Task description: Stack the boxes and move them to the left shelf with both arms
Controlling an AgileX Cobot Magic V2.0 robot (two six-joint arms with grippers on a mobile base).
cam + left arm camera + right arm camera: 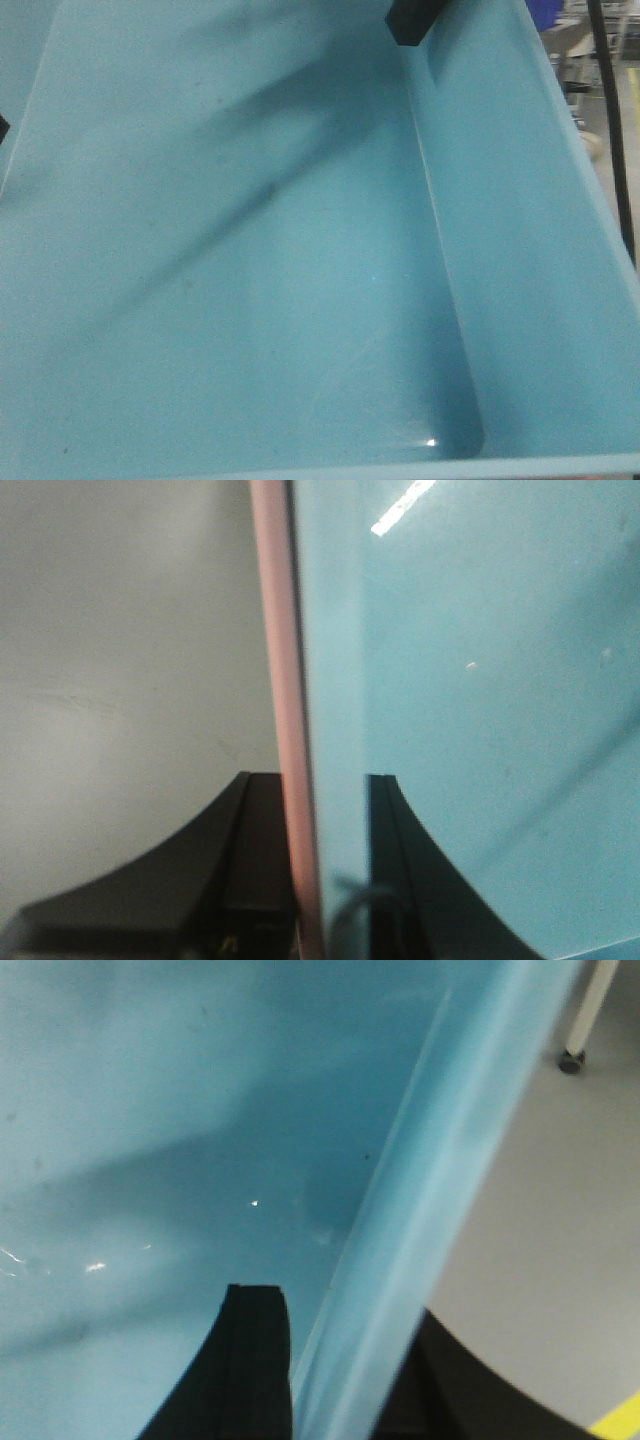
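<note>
Teal tub (250, 300), pink tub (285, 680), walls clamped

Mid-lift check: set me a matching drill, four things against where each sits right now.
Things:
1. left gripper
2. right gripper
3. black cable
4. caster wheel

Places:
A. outside the teal tub, by its right wall
B. on the grey floor
C. astride the pink tub rim and teal wall together
D. astride a teal wall, no pink showing

Pairs: 1-C, 2-D, 3-A, 4-B
</note>
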